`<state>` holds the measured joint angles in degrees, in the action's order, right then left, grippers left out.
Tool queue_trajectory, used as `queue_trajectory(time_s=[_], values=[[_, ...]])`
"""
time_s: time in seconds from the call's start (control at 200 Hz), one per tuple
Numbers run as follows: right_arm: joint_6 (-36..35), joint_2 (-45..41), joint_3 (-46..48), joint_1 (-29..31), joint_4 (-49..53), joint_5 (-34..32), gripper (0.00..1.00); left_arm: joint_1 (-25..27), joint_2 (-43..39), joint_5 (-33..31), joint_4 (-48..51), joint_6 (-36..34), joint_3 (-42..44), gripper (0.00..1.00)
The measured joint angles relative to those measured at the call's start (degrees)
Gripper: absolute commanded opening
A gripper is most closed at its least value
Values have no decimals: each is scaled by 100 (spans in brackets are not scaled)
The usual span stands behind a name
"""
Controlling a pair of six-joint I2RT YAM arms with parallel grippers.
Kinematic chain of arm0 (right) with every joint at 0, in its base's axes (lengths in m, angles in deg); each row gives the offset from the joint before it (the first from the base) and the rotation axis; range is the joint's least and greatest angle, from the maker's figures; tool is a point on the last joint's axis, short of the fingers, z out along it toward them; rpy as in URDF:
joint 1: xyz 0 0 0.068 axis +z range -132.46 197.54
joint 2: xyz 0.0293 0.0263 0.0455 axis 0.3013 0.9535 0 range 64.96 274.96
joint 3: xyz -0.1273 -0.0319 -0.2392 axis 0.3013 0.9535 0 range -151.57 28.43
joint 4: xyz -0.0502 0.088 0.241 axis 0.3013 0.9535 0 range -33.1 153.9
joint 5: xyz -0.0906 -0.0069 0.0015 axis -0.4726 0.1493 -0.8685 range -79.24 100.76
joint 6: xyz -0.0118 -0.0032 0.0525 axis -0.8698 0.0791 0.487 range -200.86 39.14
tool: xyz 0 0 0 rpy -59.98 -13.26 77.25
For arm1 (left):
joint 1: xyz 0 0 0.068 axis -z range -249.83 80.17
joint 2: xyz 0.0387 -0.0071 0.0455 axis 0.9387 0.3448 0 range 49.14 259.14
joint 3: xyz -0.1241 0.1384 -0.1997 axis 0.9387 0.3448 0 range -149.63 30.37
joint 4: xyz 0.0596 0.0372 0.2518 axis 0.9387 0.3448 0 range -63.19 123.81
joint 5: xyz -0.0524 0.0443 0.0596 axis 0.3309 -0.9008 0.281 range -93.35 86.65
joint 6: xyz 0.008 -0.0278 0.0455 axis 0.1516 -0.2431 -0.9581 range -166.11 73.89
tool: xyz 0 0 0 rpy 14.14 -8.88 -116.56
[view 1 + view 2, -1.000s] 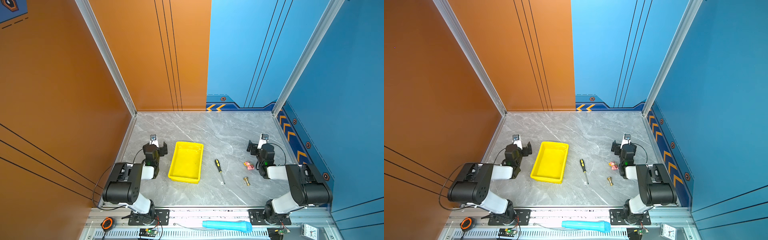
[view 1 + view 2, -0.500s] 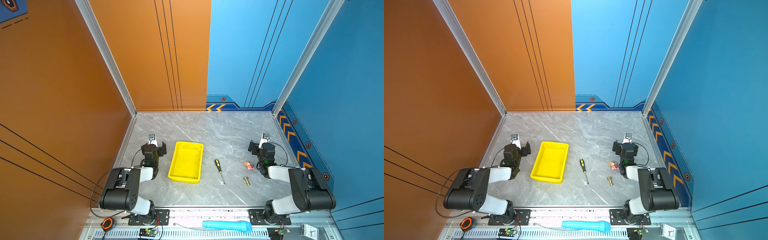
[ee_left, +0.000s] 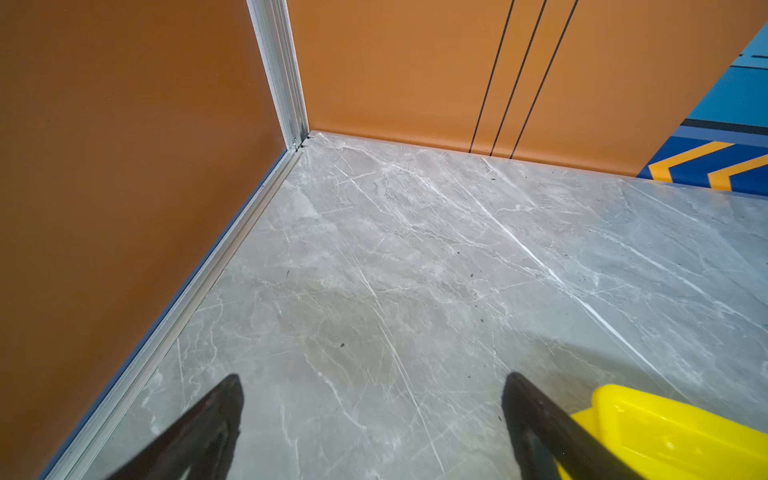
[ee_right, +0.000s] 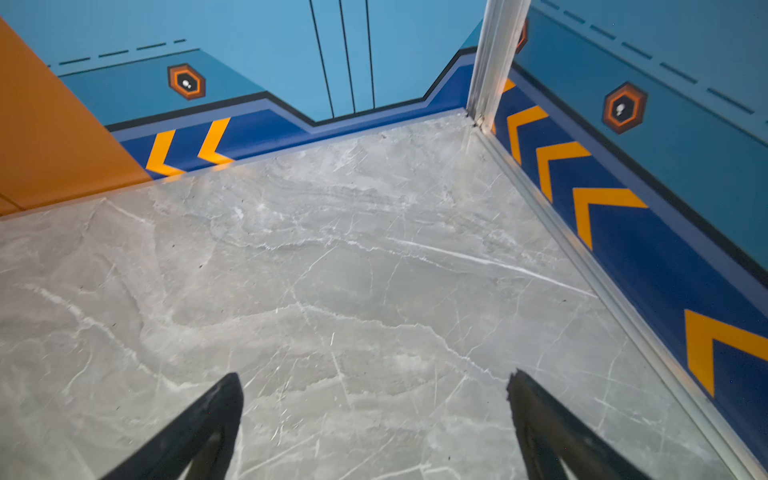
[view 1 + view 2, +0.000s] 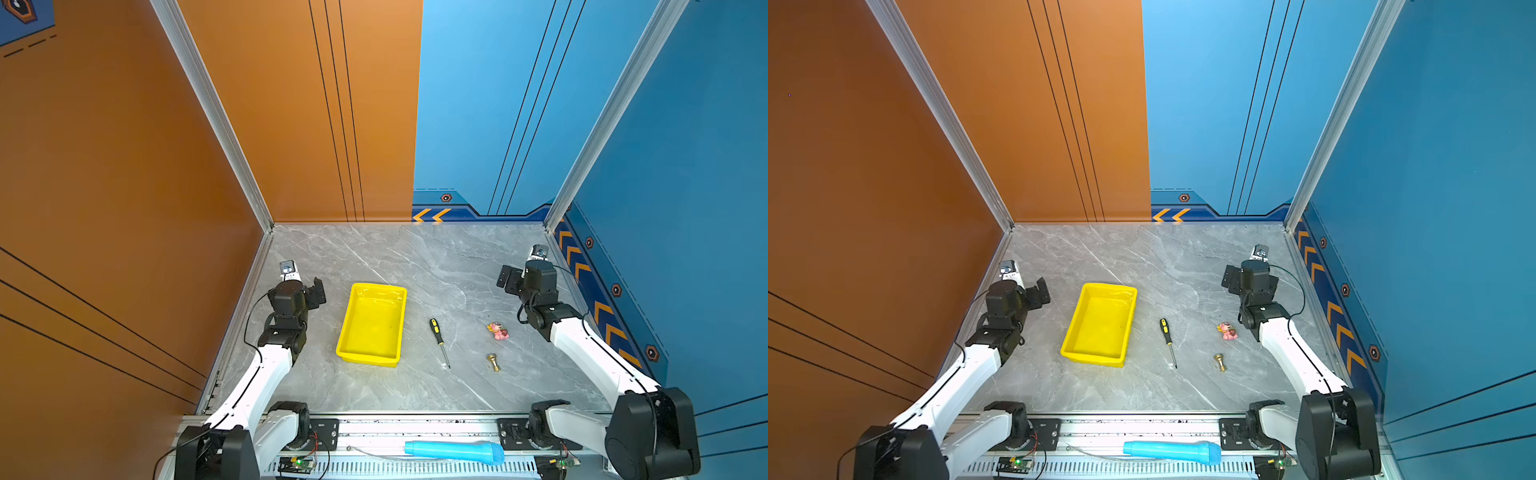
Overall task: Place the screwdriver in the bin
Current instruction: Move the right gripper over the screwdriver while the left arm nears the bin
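Screwdriver (image 5: 439,343) lies on open marble (image 5: 415,257) near bin (image 5: 403,324) rim

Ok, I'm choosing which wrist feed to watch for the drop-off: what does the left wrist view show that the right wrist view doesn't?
Only the left wrist view shows the bin, a yellow corner of it beside one finger, and the orange wall corner. Only the right wrist view shows the blue wall corner and hexagon markers. Both show the grey marble table, bare between the open fingers of the left end effector and right end effector. Neither shows the screwdriver, seen only from above.
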<state>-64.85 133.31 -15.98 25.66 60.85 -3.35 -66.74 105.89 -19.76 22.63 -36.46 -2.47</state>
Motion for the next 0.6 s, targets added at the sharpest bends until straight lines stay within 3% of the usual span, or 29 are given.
queue_trajectory(time_s=[0.305,0.601], values=[[713,-195,-304,1104,2201,155,100,219,-103,584,1757,656,-706,98],[1475,-66,-317,2159,3069,39,100,699,-306,1217,2719,758,-1010,98]])
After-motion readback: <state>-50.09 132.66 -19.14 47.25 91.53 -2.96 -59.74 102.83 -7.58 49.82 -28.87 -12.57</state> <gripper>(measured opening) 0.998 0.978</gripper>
